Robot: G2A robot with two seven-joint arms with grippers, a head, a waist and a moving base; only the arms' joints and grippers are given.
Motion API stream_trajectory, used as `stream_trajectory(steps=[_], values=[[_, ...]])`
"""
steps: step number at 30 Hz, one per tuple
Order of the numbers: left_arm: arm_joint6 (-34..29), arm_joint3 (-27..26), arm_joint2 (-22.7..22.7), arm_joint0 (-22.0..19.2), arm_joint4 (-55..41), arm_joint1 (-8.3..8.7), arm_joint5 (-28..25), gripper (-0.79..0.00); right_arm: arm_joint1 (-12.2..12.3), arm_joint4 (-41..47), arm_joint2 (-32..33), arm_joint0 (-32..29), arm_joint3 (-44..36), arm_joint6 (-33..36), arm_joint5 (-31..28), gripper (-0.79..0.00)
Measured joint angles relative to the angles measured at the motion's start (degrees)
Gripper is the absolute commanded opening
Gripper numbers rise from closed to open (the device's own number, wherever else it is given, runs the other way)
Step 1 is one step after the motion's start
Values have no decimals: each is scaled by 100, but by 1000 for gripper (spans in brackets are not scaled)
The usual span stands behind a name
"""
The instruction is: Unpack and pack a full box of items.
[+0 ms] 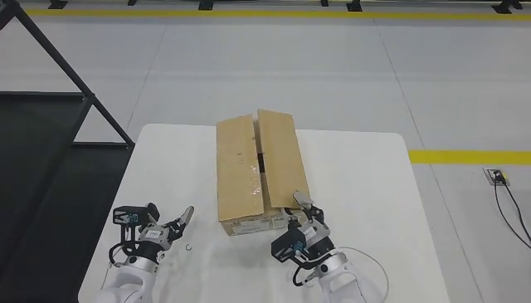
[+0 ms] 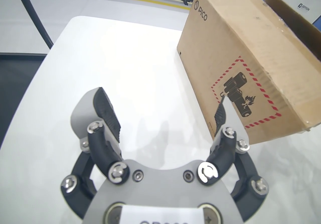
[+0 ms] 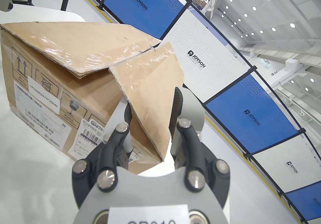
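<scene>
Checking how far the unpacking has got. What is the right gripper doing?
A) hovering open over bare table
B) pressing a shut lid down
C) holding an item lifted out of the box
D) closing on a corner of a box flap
D: the right gripper is closing on a corner of the raised flap of the box.

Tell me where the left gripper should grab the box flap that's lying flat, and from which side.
Probably the left flap's near corner by the centre seam, approached from the box's near end. Its edge lifts slightly there, and the right flap, raised between the right gripper's fingers, leaves it exposed. The left gripper is open beside the box.
</scene>
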Motion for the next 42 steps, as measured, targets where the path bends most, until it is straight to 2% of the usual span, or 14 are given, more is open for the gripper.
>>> stream_trajectory(steps=[3, 5, 7, 8, 9, 10, 11, 20, 42], values=[[-11, 6, -20, -10, -14, -1, -16, 0, -28, 1, -18, 41, 40, 22, 0, -409], [-12, 11, -30, -13, -28, -3, -25, 0, -47, 15, -34, 70, 71, 26, 9, -449], [-10, 28, -45, -16, -33, -3, -37, 0, -71, 53, -50, 110, 111, 20, 20, -554], [-10, 34, -52, -17, -37, -4, -38, 0, -81, 71, -55, 128, 129, 11, 24, -637], [-10, 40, -63, -18, -43, -4, -43, 0, -94, 98, -61, 148, 149, -7, 30, -677], [-12, 44, -73, -20, -47, -4, -45, 0, -103, 117, -65, 161, 163, -23, 33, -773], [-18, 47, -82, -22, -53, -4, -45, 0, -111, 135, -67, 172, 174, -41, 32, -785], [-66, 38, -129, -56, -54, -8, -29, 0, -143, 332, 30, 155, 143, -320, -178, -785], [-136, 118, -428, -234, -242, -12, 132, 0, 83, 1100, 1052, -382, -212, -1605, -1971, -785]])
